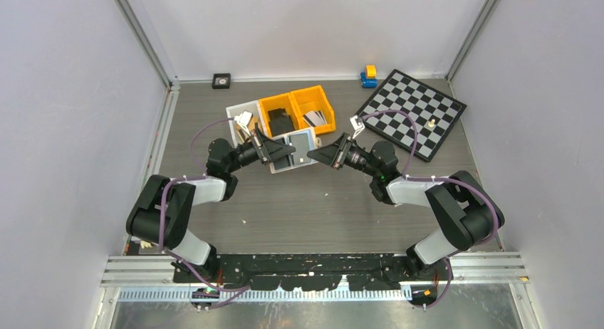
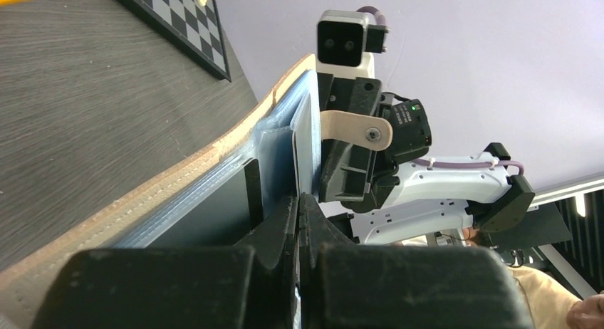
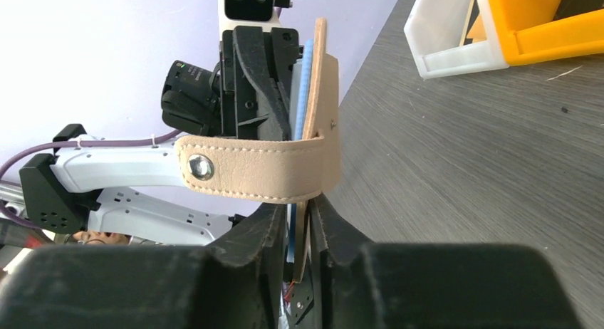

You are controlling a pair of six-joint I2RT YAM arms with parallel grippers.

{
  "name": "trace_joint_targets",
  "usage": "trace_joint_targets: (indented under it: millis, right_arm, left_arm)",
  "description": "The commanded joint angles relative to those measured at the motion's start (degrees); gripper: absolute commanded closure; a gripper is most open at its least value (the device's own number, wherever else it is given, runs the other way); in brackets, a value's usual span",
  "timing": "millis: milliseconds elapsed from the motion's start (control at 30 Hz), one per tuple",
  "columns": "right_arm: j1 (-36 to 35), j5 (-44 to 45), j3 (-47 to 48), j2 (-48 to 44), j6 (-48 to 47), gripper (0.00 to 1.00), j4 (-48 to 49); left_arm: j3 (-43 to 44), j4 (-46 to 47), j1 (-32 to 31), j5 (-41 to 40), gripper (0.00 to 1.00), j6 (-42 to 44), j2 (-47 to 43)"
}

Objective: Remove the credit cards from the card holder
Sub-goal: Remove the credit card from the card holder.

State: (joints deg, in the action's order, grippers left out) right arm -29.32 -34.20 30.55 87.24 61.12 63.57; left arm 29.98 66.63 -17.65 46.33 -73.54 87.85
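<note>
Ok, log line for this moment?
left claw shut at card holder's pocket | right claw gripping the holder | held above table

left claw [image 2: 299, 201] pinched tight, right claw [image 3: 300, 204] facing it

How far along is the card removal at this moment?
Not done yet: what look like cards lie in the orange bin. In hand: the right gripper clamps the wallet, held up between the arms; the left gripper's shut tips are at its pocket. Left: at least one dark card sits in a pocket.
</note>
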Motion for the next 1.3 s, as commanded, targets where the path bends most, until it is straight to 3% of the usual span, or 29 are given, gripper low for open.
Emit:
trace_joint_targets:
  millis: [0, 100, 333, 500, 733, 1133, 1267]
  right_arm:
    - [0.5, -0.9, 0.7, 0.3, 2.2, 0.84, 7.4]
    - [0.7, -0.6, 0.7, 0.2, 2.3, 0.98, 6.7]
    - [1.3, 0.2, 0.2, -0.3, 2.2, 1.00, 6.2]
    - [1.7, 0.2, 0.1, 0.1, 2.7, 1.00, 6.7]
    - [2.3, -0.3, 0.2, 1.8, 4.7, 1.00, 8.8]
    - [4.0, -0.5, -0.3, 3.9, 7.9, 1.00, 12.0]
    - [4.3, -0.4, -0.5, 3.6, 8.0, 0.99, 12.4]
  left_arm:
    - [2.2, 4.1, -0.5, 1.8, 1.00, -0.2, 0.2]
    - [2.1, 3.6, -0.5, 1.6, 0.96, -0.1, 0.2]
    - [2.0, 4.7, -0.5, 1.7, 0.83, -0.9, 0.3]
    - [1.9, 8.7, 0.0, 2.2, 0.85, -3.3, 1.3]
    - [1.7, 14.8, 0.9, 2.8, 0.98, -7.5, 3.7]
    - [1.5, 15.3, 1.3, 2.7, 0.99, -7.9, 3.6]
    - [1.3, 15.3, 1.5, 2.6, 0.91, -7.9, 3.7]
